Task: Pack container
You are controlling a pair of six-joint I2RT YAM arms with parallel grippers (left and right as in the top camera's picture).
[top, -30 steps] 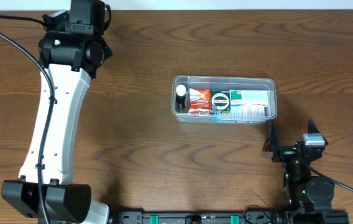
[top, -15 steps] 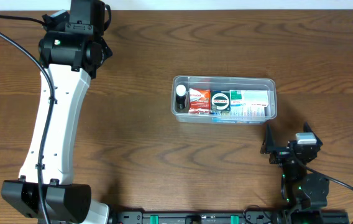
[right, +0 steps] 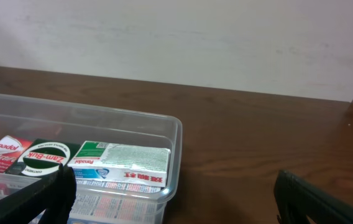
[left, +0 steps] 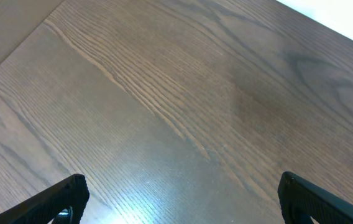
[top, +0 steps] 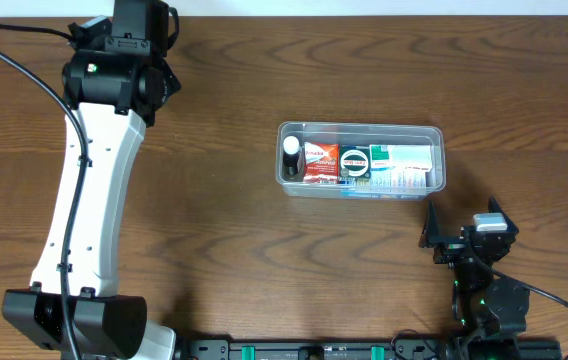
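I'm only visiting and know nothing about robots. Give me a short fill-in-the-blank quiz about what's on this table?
The packet beside the bottle is coloured ____.
Seen from overhead, the bottle stands at the container's ____ end.
The left gripper and right gripper are open and hold ____.
Missing words: red; left; nothing.
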